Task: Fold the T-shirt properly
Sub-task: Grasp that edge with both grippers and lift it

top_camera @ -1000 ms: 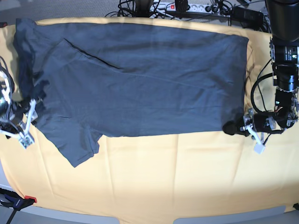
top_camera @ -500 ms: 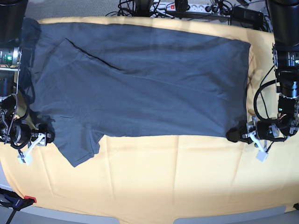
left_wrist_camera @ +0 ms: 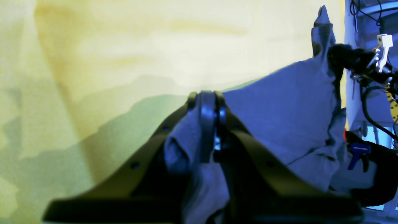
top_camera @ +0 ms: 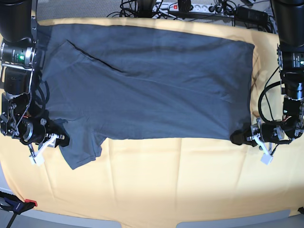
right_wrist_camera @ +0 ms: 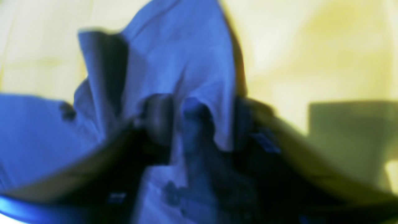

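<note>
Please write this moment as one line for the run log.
stage: gripping near edge | left gripper: shut on dark slate-blue cotton T-shirt, hem corner | right gripper: around fabric at shoulder | yellow-orange tablecloth: under shirt

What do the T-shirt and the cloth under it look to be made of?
T-shirt: soft matte knit, probably cotton jersey; it lies limp, creases finely and bunches into folds where the left gripper pinches it.
Yellow-orange tablecloth: thin woven-looking fabric, matte, with shallow wrinkles and straight fold lines; the exact fibre cannot be told.

The T-shirt (top_camera: 152,80) — matt soft cloth — lies on matt woven tablecloth (top_camera: 166,185).
</note>
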`<state>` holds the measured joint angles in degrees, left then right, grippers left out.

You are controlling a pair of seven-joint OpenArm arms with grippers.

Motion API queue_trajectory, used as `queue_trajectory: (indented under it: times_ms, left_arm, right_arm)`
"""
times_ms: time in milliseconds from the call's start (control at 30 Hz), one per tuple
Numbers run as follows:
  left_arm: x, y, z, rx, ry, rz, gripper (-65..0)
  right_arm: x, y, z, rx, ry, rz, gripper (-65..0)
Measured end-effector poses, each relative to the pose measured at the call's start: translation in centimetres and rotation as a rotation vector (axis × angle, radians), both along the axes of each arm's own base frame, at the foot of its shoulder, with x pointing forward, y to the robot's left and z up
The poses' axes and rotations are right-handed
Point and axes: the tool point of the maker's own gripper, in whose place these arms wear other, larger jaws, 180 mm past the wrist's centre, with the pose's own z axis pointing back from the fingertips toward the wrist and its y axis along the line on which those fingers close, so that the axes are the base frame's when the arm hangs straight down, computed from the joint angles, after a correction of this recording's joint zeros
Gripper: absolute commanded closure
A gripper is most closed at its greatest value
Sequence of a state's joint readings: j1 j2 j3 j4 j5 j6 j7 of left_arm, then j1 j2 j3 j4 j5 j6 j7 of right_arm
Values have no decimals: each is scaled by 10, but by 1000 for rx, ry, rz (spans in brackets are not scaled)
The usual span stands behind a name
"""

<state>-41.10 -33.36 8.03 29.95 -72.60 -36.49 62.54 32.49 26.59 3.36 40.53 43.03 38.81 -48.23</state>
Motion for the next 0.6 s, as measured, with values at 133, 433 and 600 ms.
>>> queue_trajectory:
  times_ms: [133,433,600]
  left_arm:
    - [5,1,5,-5,-43,9,0]
    - [35,11,10,97,-226,101,0]
    - [50,-3,10,160,-295,88,0]
  right_arm:
    - [13,-4,18,-25,-29,17,0]
    - [56,-22,56,-185,-259,-5,0]
    - [60,-21,60,-185,-293,-9,0]
